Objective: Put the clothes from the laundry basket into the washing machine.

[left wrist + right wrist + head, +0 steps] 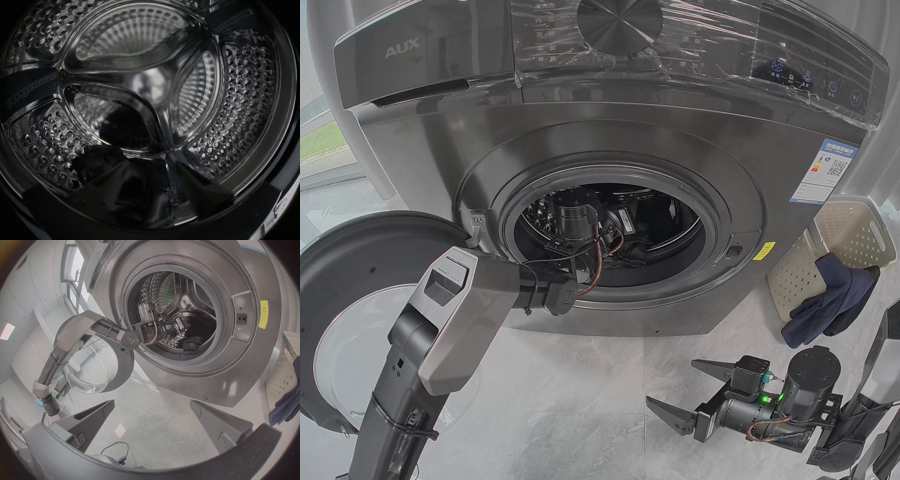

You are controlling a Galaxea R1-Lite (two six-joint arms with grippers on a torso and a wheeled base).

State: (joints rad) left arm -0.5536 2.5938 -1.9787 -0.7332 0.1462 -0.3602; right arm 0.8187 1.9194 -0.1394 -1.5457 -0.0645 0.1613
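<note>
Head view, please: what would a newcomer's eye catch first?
The washing machine stands with its door open, and the left arm is in the drum, where a dark garment lies at the bottom. Right of the machine, a navy garment hangs over the rim of the laundry basket, with the open right claw above the floor.

My head camera looks forward and down, close on the washing machine [612,125] front, with the laundry basket [856,231] at my right. My left wrist camera sits inside the drum [243,93], facing its back wall at short range; its dim lower edge I can barely read. My right wrist camera hangs low, farther back, looking up past my right gripper [152,401] at the machine's mouth. It and the head view share that mouth and my left arm [469,300] in it.
</note>
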